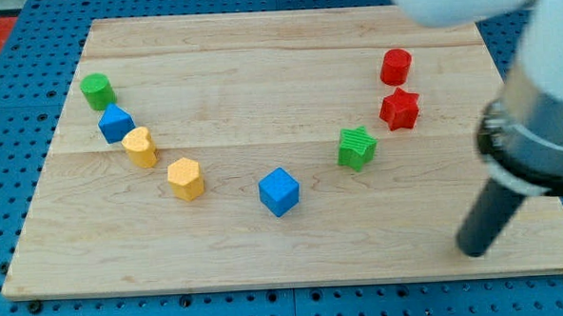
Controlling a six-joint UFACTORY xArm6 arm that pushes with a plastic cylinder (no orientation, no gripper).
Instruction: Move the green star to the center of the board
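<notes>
The green star (356, 147) lies on the wooden board (259, 73), right of the middle. My tip (473, 250) moves over the board near the view's bottom right, well below and to the right of the green star and apart from every block. A red star (399, 109) sits just up and right of the green star, with a red cylinder (395, 67) above it.
A blue cube (279, 191) lies lower left of the green star. At the view's left, a green cylinder (98, 91), a blue triangle (116, 123), a yellow heart (140, 147) and a yellow hexagon (185, 178) form a curved line.
</notes>
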